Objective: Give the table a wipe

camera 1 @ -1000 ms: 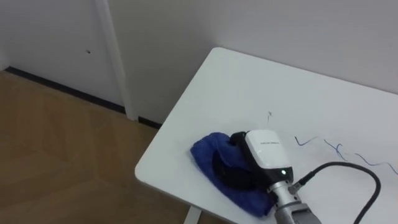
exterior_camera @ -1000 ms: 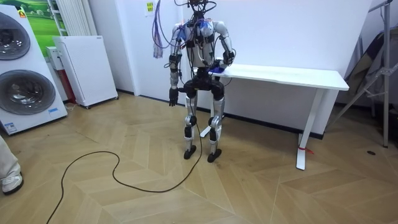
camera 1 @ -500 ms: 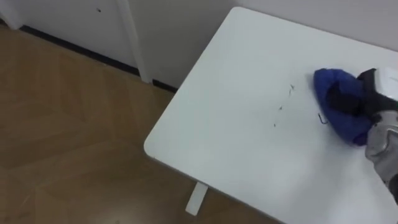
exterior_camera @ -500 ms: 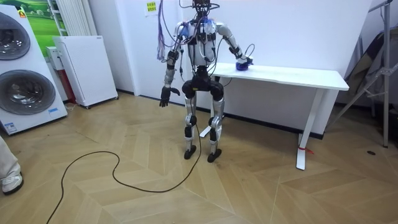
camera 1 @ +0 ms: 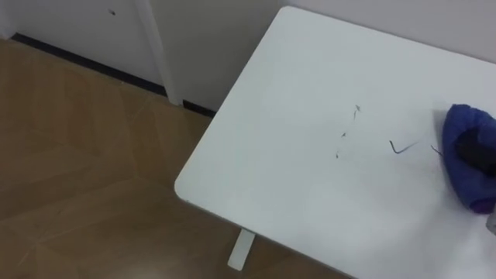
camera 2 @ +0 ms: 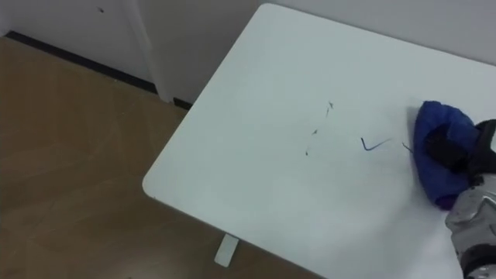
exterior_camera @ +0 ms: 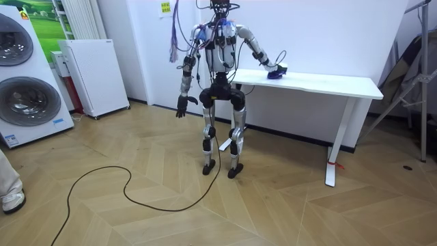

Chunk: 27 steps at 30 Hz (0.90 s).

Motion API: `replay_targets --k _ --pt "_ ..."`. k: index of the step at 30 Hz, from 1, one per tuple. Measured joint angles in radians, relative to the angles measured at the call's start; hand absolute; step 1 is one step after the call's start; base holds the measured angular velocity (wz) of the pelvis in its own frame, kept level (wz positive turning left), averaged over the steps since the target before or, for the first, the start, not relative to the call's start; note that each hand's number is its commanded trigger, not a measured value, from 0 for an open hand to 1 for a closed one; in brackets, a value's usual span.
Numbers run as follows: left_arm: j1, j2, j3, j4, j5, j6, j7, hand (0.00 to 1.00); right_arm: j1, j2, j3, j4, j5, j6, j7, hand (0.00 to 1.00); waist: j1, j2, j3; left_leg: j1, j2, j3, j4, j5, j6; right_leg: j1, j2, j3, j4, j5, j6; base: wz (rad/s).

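Note:
A blue cloth (camera 2: 431, 128) lies bunched on the white table (camera 1: 294, 178), toward my right. My right hand (camera 2: 465, 159) rests on top of it, its dark fingers curled into the cloth. Just left of the cloth there is a short blue pen stroke (camera 1: 399, 147), with a few small specks (camera 1: 345, 136) further left. In the room view I stand at the table's (exterior_camera: 328, 82) left end with my right arm stretched out over it to the cloth (exterior_camera: 274, 74). My left hand (exterior_camera: 181, 107) hangs at my side, its fingers relaxed.
The table's rounded near corner (camera 1: 186, 194) overhangs wooden floor. A wall runs behind the table. A white cabinet (exterior_camera: 92, 75) and a washing machine (exterior_camera: 27, 75) stand at the room view's left. A black cable (exterior_camera: 130, 191) loops across the floor.
My right hand has swept the cloth from the table's near left corner rightward along the table. A blue stroke it passed over is still there, along with specks. My left arm has swung slightly outward.

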Motion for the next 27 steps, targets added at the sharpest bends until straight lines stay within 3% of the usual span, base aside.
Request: replay_targets --k 4,8,13,17,21,27 --pt "-0.018 -0.002 -0.002 0.006 -0.062 -0.024 0.020 0.00 0.013 0.003 0.018 -0.023 -0.072 0.008 -0.030 1.00 0.002 0.001 0.0014 0.025 0.006 0.037 -0.019 0.001 0.001 0.003 0.002 0.023 0.010 0.001 -0.002 -0.23" --pt "-0.043 -0.005 -0.004 0.018 -0.088 -0.026 0.022 0.00 0.012 0.010 0.057 -0.067 -0.142 0.026 -0.044 1.00 0.009 0.002 0.0109 0.042 0.007 0.054 -0.032 0.003 -0.001 0.004 0.004 0.043 0.015 0.001 -0.002 -0.21" --pt "-0.099 -0.016 -0.015 0.076 -0.092 -0.018 0.022 0.00 0.006 0.082 0.129 -0.232 -0.297 0.105 -0.056 1.00 0.036 -0.003 0.0153 0.049 0.017 0.076 -0.031 0.004 -0.003 -0.005 0.019 0.063 0.002 0.010 -0.013 -0.21" --pt "-0.124 -0.018 -0.053 0.098 -0.092 -0.014 0.023 0.00 -0.036 0.142 0.263 -0.342 -0.380 0.128 -0.048 1.00 0.075 -0.004 0.0170 0.051 0.022 0.083 -0.036 0.006 -0.007 -0.021 0.027 0.081 0.006 0.012 -0.017 -0.17" --pt "-0.134 -0.031 -0.057 0.133 -0.094 -0.009 0.033 0.00 -0.093 0.235 0.342 -0.378 -0.413 0.162 0.000 1.00 0.115 -0.003 0.0205 0.067 0.027 0.086 -0.048 0.007 -0.009 -0.001 0.033 0.076 -0.011 0.013 -0.019 0.00" --pt "-0.130 -0.033 -0.072 0.133 -0.092 0.008 0.033 0.00 -0.116 0.248 0.382 -0.405 -0.417 0.165 0.036 1.00 0.149 0.001 0.0221 0.064 0.028 0.072 -0.066 0.008 -0.013 -0.001 0.033 0.051 -0.020 0.016 -0.020 0.07"
